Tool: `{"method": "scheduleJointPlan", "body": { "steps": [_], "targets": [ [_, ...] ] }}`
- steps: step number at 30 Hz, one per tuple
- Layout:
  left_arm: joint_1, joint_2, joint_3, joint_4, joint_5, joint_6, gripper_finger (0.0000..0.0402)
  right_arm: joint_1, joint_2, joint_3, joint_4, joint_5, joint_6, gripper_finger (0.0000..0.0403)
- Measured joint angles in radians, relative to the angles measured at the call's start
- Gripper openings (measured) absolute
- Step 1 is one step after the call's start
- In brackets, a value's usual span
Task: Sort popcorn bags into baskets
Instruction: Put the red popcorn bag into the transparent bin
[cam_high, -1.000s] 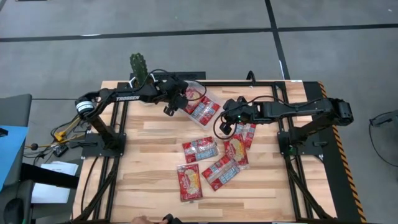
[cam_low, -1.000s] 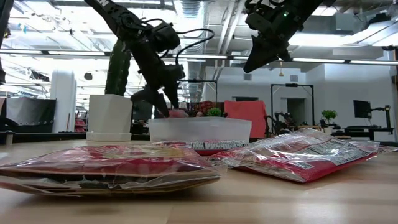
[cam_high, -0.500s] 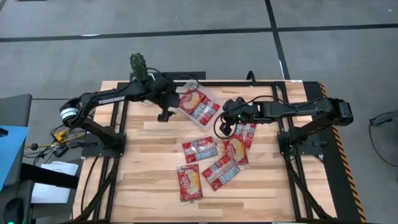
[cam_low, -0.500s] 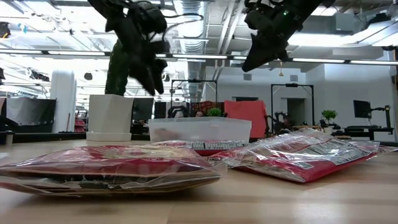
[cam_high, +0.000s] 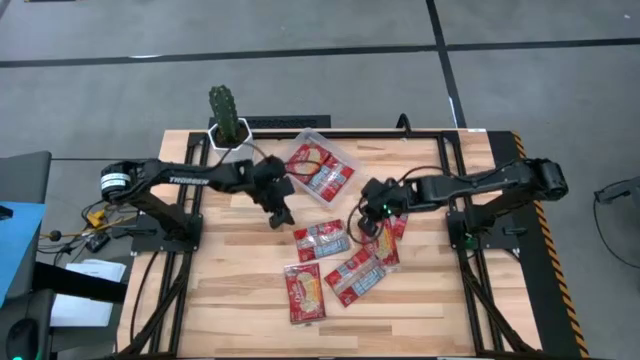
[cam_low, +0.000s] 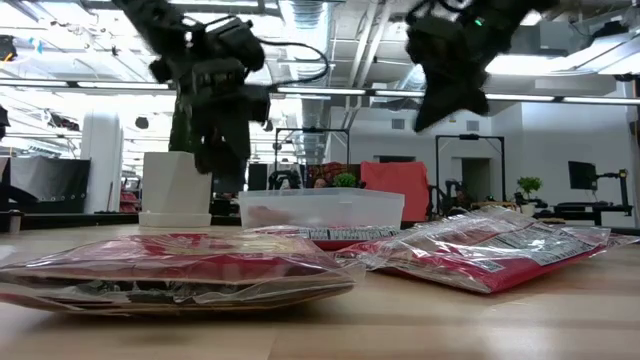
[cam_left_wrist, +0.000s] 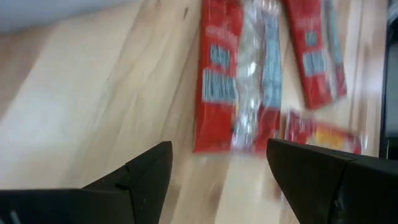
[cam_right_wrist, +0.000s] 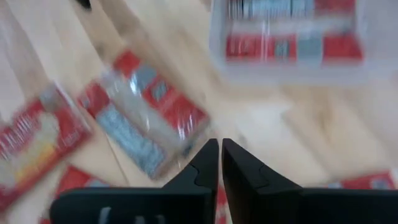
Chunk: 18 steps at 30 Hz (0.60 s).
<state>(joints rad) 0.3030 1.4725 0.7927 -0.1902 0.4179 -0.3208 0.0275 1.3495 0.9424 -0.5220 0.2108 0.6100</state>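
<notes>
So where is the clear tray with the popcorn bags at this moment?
In the high view the clear tray lies at the table's far edge, near the middle, just right of the cactus pot and beyond the left gripper.
</notes>
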Motion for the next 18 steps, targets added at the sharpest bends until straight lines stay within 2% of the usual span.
{"method": "scheduleJointPlan", "body": {
  "steps": [4, 9, 13, 18],
  "targets": [
    [-0.053, 0.0, -0.113, 0.249, -0.064, -0.136, 0.025, 0.058, 0.0, -0.093, 0.088, -0.001, 0.081, 0.0046],
    [-0.107, 0.001, -0.165, 0.29, -0.237, -0.214, 0.025, 0.107, 0.0, -0.204, 0.243, 0.0, 0.173, 0.0046],
    [-0.14, 0.001, -0.196, 0.389, -0.276, -0.227, 0.025, 0.119, 0.0, -0.265, 0.338, 0.002, 0.197, 0.0046],
    [-0.14, 0.001, -0.196, 0.455, -0.28, -0.153, 0.025, 0.124, 0.013, -0.299, 0.398, 0.002, 0.17, 0.0039]
  ]
}}
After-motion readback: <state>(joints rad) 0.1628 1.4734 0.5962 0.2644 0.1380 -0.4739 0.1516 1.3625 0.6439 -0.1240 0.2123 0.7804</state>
